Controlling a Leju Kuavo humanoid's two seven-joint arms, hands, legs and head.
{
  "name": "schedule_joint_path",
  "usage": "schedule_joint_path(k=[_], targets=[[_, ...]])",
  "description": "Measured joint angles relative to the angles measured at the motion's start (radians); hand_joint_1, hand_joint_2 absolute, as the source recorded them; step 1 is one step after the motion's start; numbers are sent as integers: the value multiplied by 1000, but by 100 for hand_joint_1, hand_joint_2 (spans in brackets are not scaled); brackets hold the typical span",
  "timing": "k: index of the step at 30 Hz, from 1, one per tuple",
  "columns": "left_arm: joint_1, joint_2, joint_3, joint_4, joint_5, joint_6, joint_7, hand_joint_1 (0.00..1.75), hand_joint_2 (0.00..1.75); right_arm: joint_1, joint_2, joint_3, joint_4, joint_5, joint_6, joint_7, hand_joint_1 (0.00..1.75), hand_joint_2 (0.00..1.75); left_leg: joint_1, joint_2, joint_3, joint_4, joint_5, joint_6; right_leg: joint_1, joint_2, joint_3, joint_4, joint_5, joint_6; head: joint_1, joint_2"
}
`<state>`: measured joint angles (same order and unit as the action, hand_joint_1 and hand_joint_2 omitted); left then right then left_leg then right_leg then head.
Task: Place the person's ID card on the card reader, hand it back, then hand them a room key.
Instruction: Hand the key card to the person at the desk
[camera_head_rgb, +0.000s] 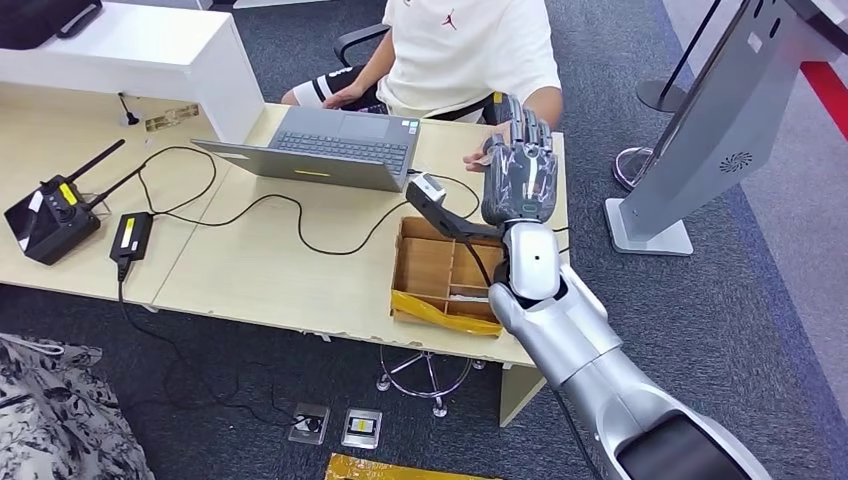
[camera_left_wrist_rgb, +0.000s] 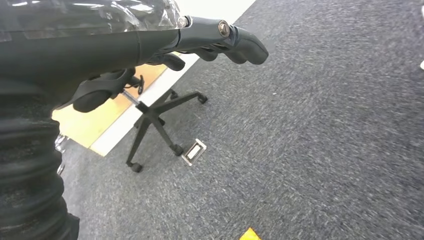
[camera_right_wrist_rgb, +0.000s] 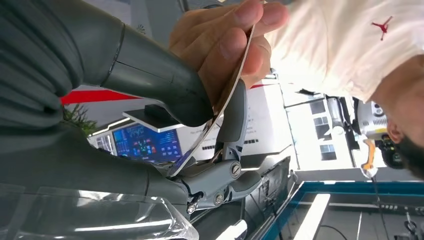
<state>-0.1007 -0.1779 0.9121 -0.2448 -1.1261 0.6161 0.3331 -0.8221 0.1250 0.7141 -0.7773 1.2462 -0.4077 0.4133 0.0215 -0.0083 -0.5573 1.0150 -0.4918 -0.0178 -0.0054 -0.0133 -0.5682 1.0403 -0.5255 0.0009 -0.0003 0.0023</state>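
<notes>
My right hand is raised upright over the desk's far right side, in front of the seated person. In the right wrist view a thin pale card is pinched between my thumb and a finger. The person's hand grips the card's other end, so both of us hold it. A small white and black camera on a bracket sits just left of my wrist. My left hand hangs over the carpet with loosely bent fingers and holds nothing.
A cardboard box with compartments lies at the desk's near edge under my right forearm. An open laptop, black cables, a power brick and a radio controller occupy the desk. A grey kiosk stands to the right.
</notes>
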Motion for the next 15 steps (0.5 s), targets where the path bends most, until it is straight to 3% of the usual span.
schedule_joint_path(k=[1,6,15], targets=[[0,-3,8,-2,-2,0,-1,0,175,-2,0,3,14,4,-2,2,0,175,0,0,0,0,0,0,0,0,0,0,0,0,0,0],[0,-13,40,-11,-10,0,-27,0,175,-16,3,16,60,18,-47,0,0,175,0,0,0,0,0,0,0,1,0,0,0,0,0,0],[-3,-26,97,-18,-64,0,-12,0,175,-2,16,43,45,37,-252,-84,0,175,0,2,2,0,0,0,0,3,0,0,0,0,0,0]])
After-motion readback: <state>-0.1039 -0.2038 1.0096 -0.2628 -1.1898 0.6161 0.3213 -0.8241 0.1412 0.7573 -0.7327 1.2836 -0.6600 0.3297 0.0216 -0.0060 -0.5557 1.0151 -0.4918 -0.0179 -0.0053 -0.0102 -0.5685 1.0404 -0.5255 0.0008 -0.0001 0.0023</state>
